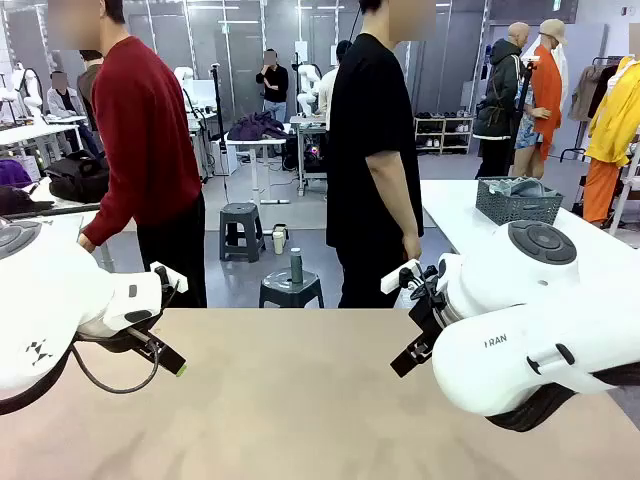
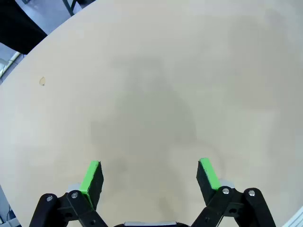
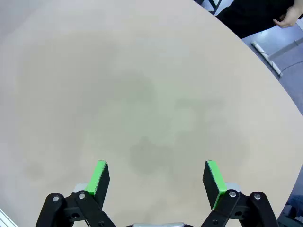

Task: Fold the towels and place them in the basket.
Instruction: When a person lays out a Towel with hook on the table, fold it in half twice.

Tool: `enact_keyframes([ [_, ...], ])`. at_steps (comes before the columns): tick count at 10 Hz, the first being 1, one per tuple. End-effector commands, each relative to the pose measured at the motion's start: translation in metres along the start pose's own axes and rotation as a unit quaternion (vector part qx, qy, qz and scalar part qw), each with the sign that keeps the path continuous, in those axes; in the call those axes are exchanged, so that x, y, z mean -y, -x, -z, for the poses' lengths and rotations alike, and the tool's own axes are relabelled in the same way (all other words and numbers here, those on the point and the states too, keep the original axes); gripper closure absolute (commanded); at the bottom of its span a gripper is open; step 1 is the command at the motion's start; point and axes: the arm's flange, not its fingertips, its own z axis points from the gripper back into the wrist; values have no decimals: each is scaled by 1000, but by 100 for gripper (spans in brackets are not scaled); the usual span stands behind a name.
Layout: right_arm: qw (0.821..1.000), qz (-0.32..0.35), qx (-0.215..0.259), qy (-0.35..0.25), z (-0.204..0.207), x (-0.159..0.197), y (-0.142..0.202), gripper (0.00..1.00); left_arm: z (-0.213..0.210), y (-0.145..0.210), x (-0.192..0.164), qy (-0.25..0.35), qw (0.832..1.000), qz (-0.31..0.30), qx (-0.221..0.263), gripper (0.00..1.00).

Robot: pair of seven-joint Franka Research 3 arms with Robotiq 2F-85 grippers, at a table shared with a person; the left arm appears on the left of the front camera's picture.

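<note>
Above the desk (image 1: pixel 300 400), left gripper (image 2: pixel 150 171) and right gripper (image 3: pixel 157 171) both stand open, nothing between the pads; basket (image 1: pixel 520 207) sits on a white table (image 1: pixel 455 215) beyond the desk's far right corner, pale cloth (image 1: pixel 512 186) inside

The front camera sits between the left arm (image 1: pixel 60 300) and right arm (image 1: pixel 530 340), facing across the desk (image 1: pixel 300 400) to its far edge. Each wrist camera hangs close above the desk, looking down past the left gripper (image 2: pixel 149 177) or right gripper (image 3: pixel 157 179). All three views share the desktop.
</note>
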Motion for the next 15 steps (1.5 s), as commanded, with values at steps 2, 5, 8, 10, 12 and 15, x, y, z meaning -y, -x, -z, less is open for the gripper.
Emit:
enact_keyframes([
  [2, 1000, 0, 0, 0, 0, 0, 0, 0, 0, 0, 0, 0, 1000, 0, 0, 0],
  [5, 1000, 0, 0, 0, 0, 0, 0, 0, 0, 0, 0, 0, 1000, 0, 0, 0],
  [8, 1000, 0, 0, 0, 0, 0, 0, 0, 0, 0, 0, 0, 1000, 0, 0, 0],
  [10, 1000, -1, 0, 0, 0, 0, 0, 0, 0, 0, 0, 0, 1000, 0, 0, 0],
  [12, 999, 22, 11, -22, -11, -5, -11, 0, -29, -27, -18, 44, 999, -27, -1, 0],
  [15, 992, 58, 2, -116, -77, 46, -30, 0, -106, -53, -52, 122, 989, -83, 10, 0],
])
